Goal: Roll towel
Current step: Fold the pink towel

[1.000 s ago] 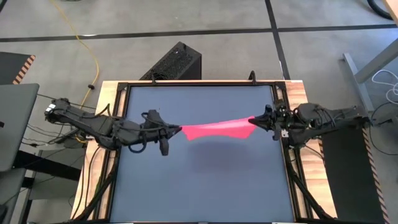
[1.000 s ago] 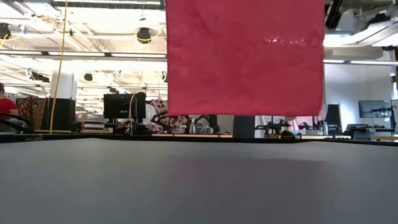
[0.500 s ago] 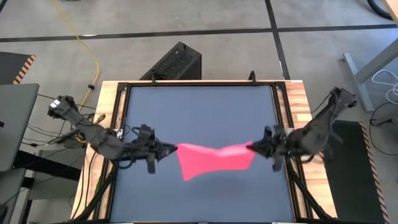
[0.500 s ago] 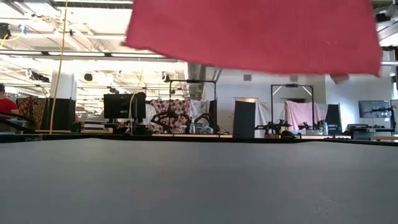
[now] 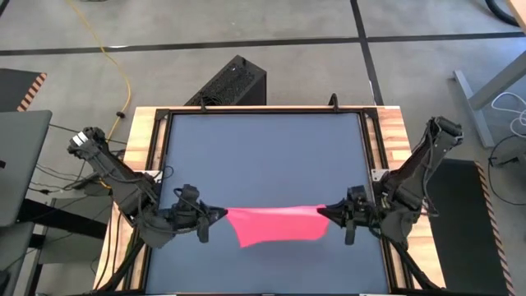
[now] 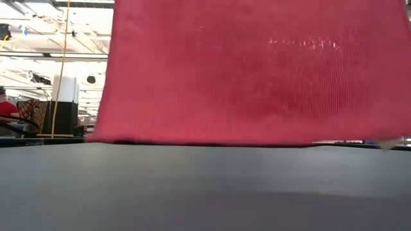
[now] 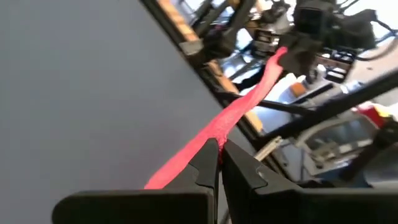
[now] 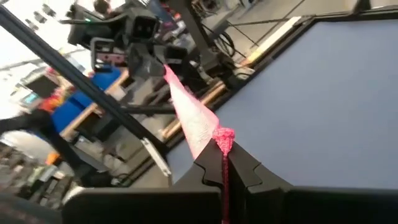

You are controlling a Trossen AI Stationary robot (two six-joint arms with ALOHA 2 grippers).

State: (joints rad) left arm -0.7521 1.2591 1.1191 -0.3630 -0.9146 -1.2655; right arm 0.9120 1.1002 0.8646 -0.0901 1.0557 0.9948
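Towel: pink cloth (image 5: 278,224) strung between my two grippers, low in the high view, a little left and right of centre; I see it hanging as a broad sheet.
Towel edge: in the low view the towel (image 6: 257,70) fills most of the upper frame, and its bottom hem sits right at the line of the tabletop (image 6: 205,192); I cannot tell whether it touches.
Left gripper: mine on the lower left of the high view (image 5: 220,214), fingers pressed together on the towel's left corner.
Left wrist: here I see the two dark fingers (image 7: 208,163) closed on the cloth (image 7: 242,109), which runs as a thin pink band up toward the upper right of the frame.
Right gripper: lower right of the high view (image 5: 325,212), fingers clamped on the towel's right corner.
Right wrist: dark fingers (image 8: 214,163) pinch a bunched pink knot, and the towel (image 8: 189,112) stretches off to the upper left of that frame, toward the other arm.
Table: dark grey top (image 5: 263,156), bare above the cloth in the high view, wooden border on both sides.
Room: a person in red (image 6: 6,108) at the far left edge of the low view.
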